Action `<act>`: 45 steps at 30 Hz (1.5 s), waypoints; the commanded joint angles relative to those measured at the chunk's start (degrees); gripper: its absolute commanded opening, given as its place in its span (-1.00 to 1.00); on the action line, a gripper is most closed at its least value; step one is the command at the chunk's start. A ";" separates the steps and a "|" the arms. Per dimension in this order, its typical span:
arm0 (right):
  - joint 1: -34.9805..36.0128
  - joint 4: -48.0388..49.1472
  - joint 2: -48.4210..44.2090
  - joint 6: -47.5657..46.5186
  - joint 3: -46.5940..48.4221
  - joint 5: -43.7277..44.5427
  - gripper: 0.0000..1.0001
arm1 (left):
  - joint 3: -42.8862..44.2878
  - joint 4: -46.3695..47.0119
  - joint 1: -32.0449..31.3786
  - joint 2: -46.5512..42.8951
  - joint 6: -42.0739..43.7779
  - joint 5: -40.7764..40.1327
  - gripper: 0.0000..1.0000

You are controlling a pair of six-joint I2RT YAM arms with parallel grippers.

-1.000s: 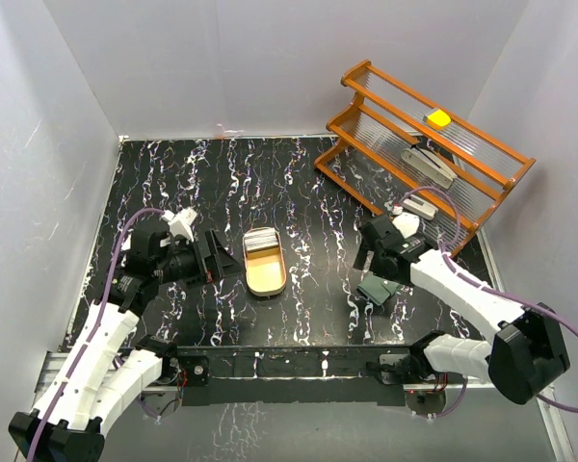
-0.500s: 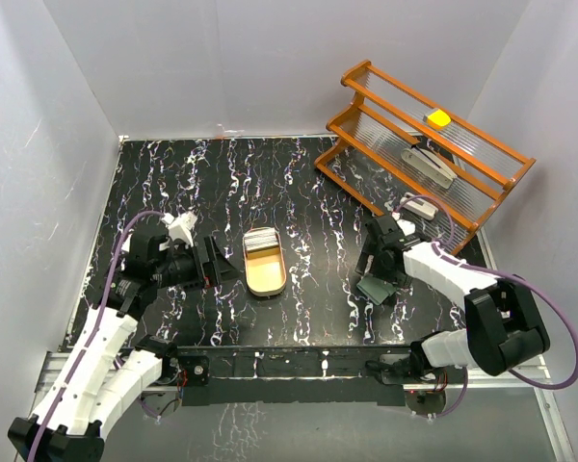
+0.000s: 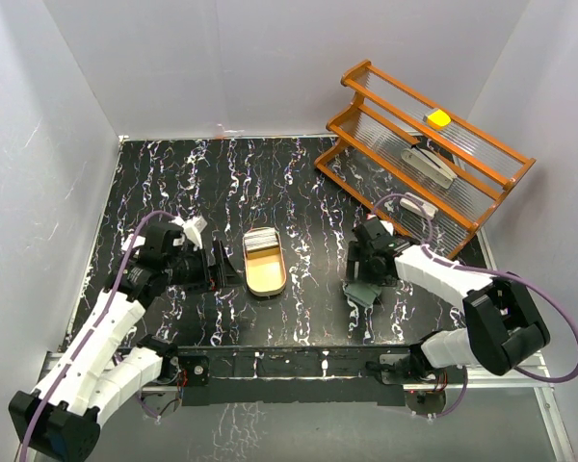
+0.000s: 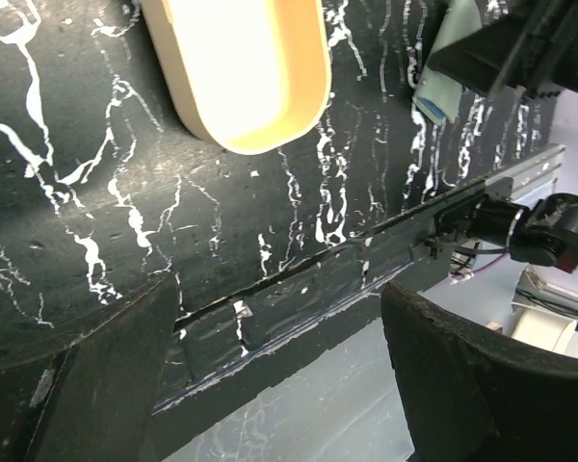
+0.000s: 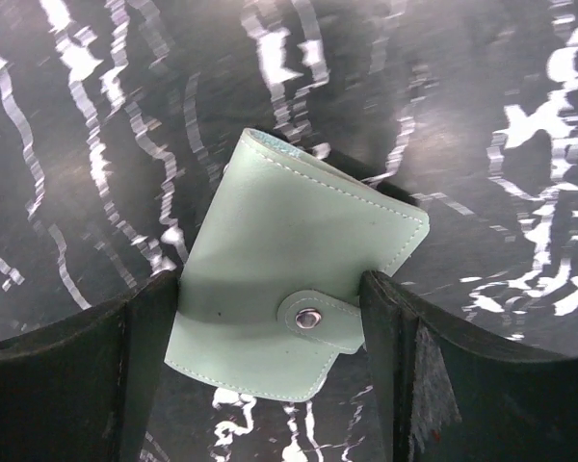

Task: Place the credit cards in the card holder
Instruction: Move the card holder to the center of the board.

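The card holder [image 5: 289, 289], a closed pale teal wallet with a metal snap, lies tilted on the black marbled table. It sits between the fingers of my right gripper [image 5: 270, 371], which touch its two side edges. From above, the right gripper [image 3: 363, 274] covers only the far part of the holder [image 3: 363, 295]. The credit cards [image 3: 260, 238], a pale grey-white stack, lie in the far end of the oval tan tray [image 3: 267, 277]. My left gripper [image 3: 218, 265] is open and empty just left of the tray. In the left wrist view its jaws [image 4: 270, 385] stand wide apart below the tray [image 4: 241, 67].
An orange wooden rack [image 3: 366, 130] stands at the back right with a yellow item [image 3: 438, 118] and a grey object [image 3: 427, 162] on its shelves, and a small white object [image 3: 420, 205] by its foot. White walls enclose the table. The near table edge [image 4: 299, 289] is close to the left gripper.
My right gripper has moved left and down over the card holder, and the holder has shifted slightly left. My left gripper has edged a little toward the tray.
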 commanded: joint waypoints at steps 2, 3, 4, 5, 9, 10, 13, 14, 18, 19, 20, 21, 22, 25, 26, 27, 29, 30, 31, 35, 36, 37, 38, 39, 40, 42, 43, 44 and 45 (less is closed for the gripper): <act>8.03 -0.66 1.24 3.36 0.18 -6.45 0.30 | 3.53 -2.95 -0.30 0.83 0.91 -2.96 0.67; 9.33 -1.21 1.23 3.58 0.68 -6.03 0.29 | 4.01 -3.02 -0.30 0.57 0.74 -2.96 0.67; 10.50 -1.45 1.16 3.81 1.11 -5.78 0.28 | 4.33 -3.05 -0.30 0.17 0.59 -3.03 0.67; 11.81 -1.65 1.22 4.10 1.44 -5.65 0.27 | 4.61 -3.04 -0.30 -0.16 0.43 -3.15 0.67; 17.48 -1.85 2.86 5.18 3.38 -5.23 0.24 | 5.54 -3.27 -0.30 -1.28 0.19 -3.22 0.69; 19.32 -1.87 3.47 5.36 3.98 -4.96 0.23 | 5.57 -3.29 -0.31 -1.46 -0.05 -3.17 0.69; 24.28 -2.35 5.89 6.30 6.38 -3.66 0.23 | 5.05 -3.38 -0.30 -1.84 -0.71 -2.67 0.69; 25.62 -3.31 6.81 6.95 7.53 -3.05 0.22 | 4.72 -3.39 -0.30 -2.06 -0.98 -2.49 0.69; 31.34 -8.99 10.35 8.59 13.64 2.21 0.29 | 3.58 -3.25 -0.30 -3.91 -2.23 -2.51 0.73; 31.93 -10.04 10.80 8.86 14.62 2.88 0.34 | 3.19 -3.02 -0.30 -4.63 -2.46 -2.58 0.76; 32.20 -10.54 10.83 9.07 15.33 2.72 0.37 | 2.97 -2.88 -0.30 -5.24 -2.62 -2.61 0.79; 32.29 -10.74 10.61 9.29 15.83 2.41 0.40 | 2.89 -2.93 -0.30 -5.54 -2.57 -2.60 0.82; 32.34 -10.76 10.09 9.51 16.14 1.97 0.41 | 3.16 -3.25 -0.32 -5.52 -2.38 -2.71 0.85; 32.97 -11.70 8.09 9.96 16.99 2.91 0.41 | 4.02 -4.65 -0.30 -4.69 -1.30 -3.45 0.94; 32.97 -12.64 7.68 10.39 17.27 3.62 0.43 | 4.22 -5.08 -0.31 -4.57 -1.19 -3.83 0.97; 32.98 -13.46 7.15 10.63 17.56 4.22 0.44 | 4.20 -5.36 -0.30 -4.60 -1.11 -4.15 0.97; 32.98 -14.48 5.94 11.57 17.50 4.67 0.38 | 3.46 -4.78 -0.30 -5.27 -2.09 -3.94 0.97; 32.98 -14.64 5.05 12.31 17.27 5.03 0.30 | 2.82 -3.92 -0.30 -5.79 -2.83 -3.64 0.97; 32.98 -14.90 4.44 13.14 16.97 5.56 0.21 | 2.27 -2.99 -0.30 -6.23 -3.58 -3.31 0.97; 32.97 -14.10 3.09 15.24 15.44 6.28 -0.02 | 2.03 -2.68 -0.32 -6.35 -3.79 -2.44 0.97; 32.98 -13.84 3.12 15.32 15.19 6.31 -0.08 | 2.20 -3.02 -0.30 -6.14 -3.22 -2.37 0.97; 32.98 -13.43 3.24 16.02 14.92 6.18 -0.13 | 2.29 -3.30 -0.30 -5.96 -2.74 -2.46 0.97; 32.98 -12.99 3.52 16.98 14.67 5.90 -0.15 | 2.38 -3.72 -0.30 -5.74 -2.32 -2.76 0.97; 32.98 -12.33 3.78 17.43 14.25 5.37 -0.16 | 2.50 -4.11 -0.32 -5.56 -2.05 -3.26 0.97; 32.98 -11.61 4.19 17.77 13.78 4.72 -0.17 | 2.69 -4.57 -0.30 -5.37 -1.82 -3.92 0.97; 32.97 -11.13 5.16 18.66 12.94 4.42 -0.18 | 2.42 -4.80 -0.30 -5.15 -2.12 -4.68 0.97; 32.96 -11.07 5.78 19.08 12.47 4.59 -0.18 | 2.00 -4.38 -0.34 -5.10 -2.03 -4.17 0.97; 32.93 -10.80 6.33 19.28 11.76 4.65 -0.19 | 1.35 -3.60 -0.32 -5.24 -1.77 -3.01 0.97; 32.93 -10.46 6.87 19.52 11.18 4.59 -0.20 | 0.58 -2.96 -0.33 -5.48 -1.85 -2.28 0.97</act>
